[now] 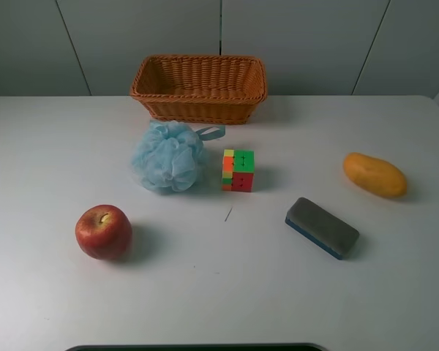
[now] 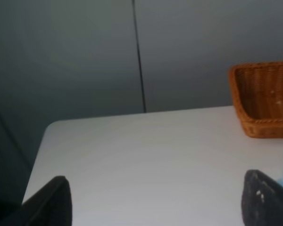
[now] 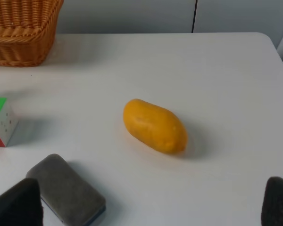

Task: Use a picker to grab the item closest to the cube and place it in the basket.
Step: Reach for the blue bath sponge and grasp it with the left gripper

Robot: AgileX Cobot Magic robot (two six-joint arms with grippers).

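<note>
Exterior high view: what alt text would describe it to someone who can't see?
A colourful cube sits centre frame beside a blue bath pouf, with a wicker basket behind. An apple, a grey eraser and an orange fruit lie farther off.

Basket point(image 2: 266, 128) cropped in left wrist view, cube point(image 3: 1, 123) half cut off in right wrist view

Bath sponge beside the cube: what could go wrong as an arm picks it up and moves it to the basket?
The bath sponge sits close beside the cube, so a finger coming down on that side may knock the cube away.
It looks soft and frilly; a shallow pinch could catch only a ruffle and slip during the lift.
The basket stands just behind it, so a low carry might bump the front wall.
</note>
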